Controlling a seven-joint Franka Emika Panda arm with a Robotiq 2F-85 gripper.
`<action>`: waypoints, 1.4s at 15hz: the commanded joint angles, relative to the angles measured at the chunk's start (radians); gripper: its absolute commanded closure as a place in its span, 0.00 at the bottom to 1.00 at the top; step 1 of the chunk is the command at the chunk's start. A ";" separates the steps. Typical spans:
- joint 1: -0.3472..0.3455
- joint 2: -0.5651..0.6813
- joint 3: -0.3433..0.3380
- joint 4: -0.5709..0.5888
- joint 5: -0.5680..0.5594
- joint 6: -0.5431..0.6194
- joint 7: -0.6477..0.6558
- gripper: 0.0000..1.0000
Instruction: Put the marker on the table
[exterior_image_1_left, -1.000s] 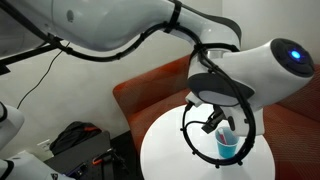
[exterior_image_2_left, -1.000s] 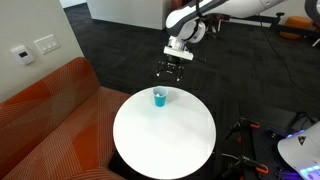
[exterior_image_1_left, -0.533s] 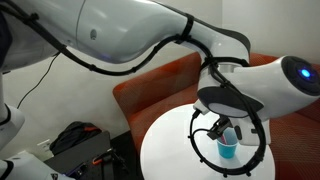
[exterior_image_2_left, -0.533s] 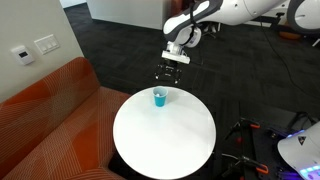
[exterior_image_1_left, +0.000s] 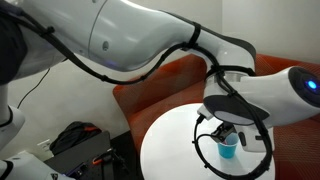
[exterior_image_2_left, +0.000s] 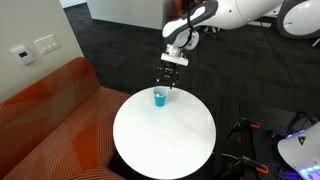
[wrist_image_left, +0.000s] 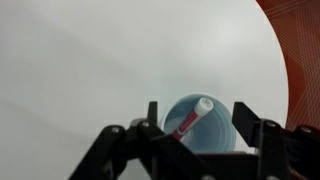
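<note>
In the wrist view the marker (wrist_image_left: 190, 118), reddish-pink with a white tip, stands tilted inside the blue cup (wrist_image_left: 218, 128). The cup stands on the round white table (wrist_image_left: 80, 70). My gripper (wrist_image_left: 198, 114) is open, with one finger on each side of the cup's mouth, just above it and holding nothing. In both exterior views the gripper (exterior_image_2_left: 167, 78) (exterior_image_1_left: 222, 132) hangs right over the cup (exterior_image_2_left: 159, 97) (exterior_image_1_left: 228, 150), near the table's edge (exterior_image_2_left: 165, 140). The marker is too small to make out there.
The reddish-brown corner sofa (exterior_image_2_left: 50, 120) (exterior_image_1_left: 150, 90) curves round the table and shows at the right edge of the wrist view (wrist_image_left: 300, 50). A black bag and equipment (exterior_image_1_left: 80, 145) are beside the table. The cup is the only thing on the table top.
My gripper has come down closer to the blue cup and shifted slightly over it. The cup and the marker have not moved.
</note>
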 joint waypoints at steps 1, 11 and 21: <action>-0.015 0.037 0.008 0.056 0.012 -0.038 0.006 0.27; -0.004 0.090 0.007 0.124 0.003 -0.024 0.041 0.40; 0.010 0.147 0.013 0.168 -0.004 -0.021 0.070 0.44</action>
